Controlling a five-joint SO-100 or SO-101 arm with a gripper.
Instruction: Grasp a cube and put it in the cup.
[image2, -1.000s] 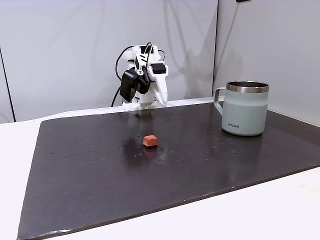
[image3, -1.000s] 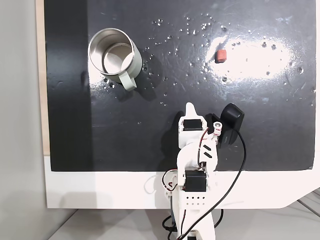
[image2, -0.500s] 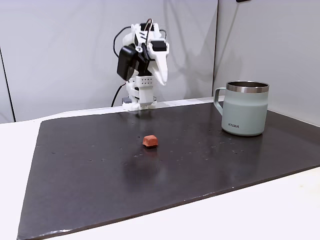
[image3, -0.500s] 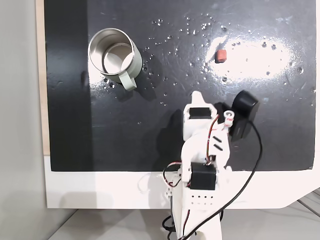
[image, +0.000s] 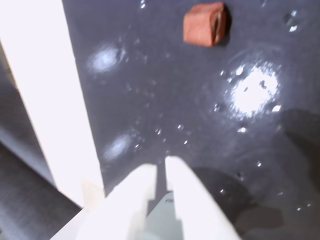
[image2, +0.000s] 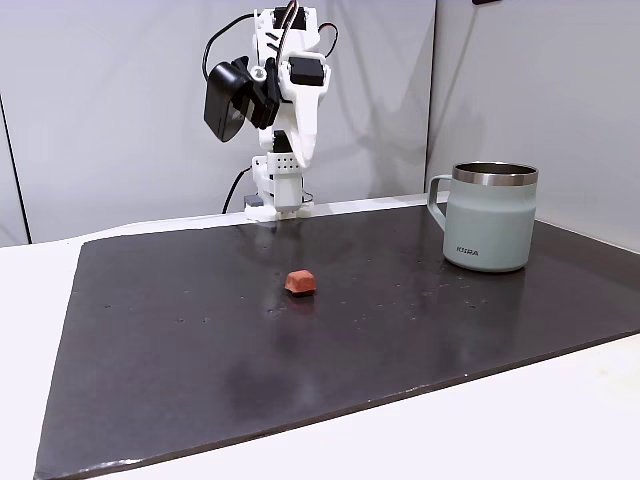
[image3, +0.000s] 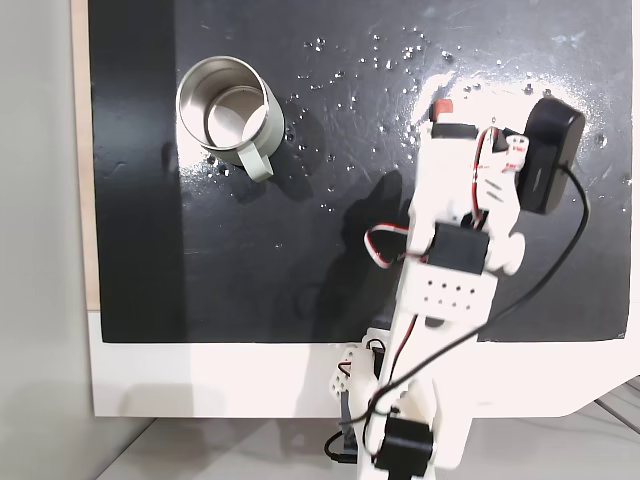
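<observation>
In the wrist view the tool (image: 161, 167) comes in from the bottom edge, its two white fingers (image: 187, 200) drawn nearly together with only a thin slit between the tips, and nothing held between them. It hangs above the dark mat (image: 165, 100) that covers the counter. Past the tips, up and to the right in that view and well apart from them, the cube (image: 205, 23) lies on the mat, a small reddish-orange block resting flat. A white strip of bare counter (image: 55, 100) runs along the left of the mat in that view.

In a fixed view from the front, the cube (image2: 300, 282) sits on the mat (image2: 350, 340) toward the middle, somewhat nearer the far edge than the near one. The cup (image2: 489, 216) stands upright near the right far corner, handle turned to the left in that view, well apart from the cube. Behind both, at the far edge of the counter, the arm (image2: 280, 100) rises tall from its base, high above the mat.

In a fixed view from above, the arm (image3: 450, 250) stretches out over the mat, and the cube (image3: 442, 107) peeks out just beyond its end. The cup (image3: 225, 115) stands open-mouthed toward the left edge in that view.
</observation>
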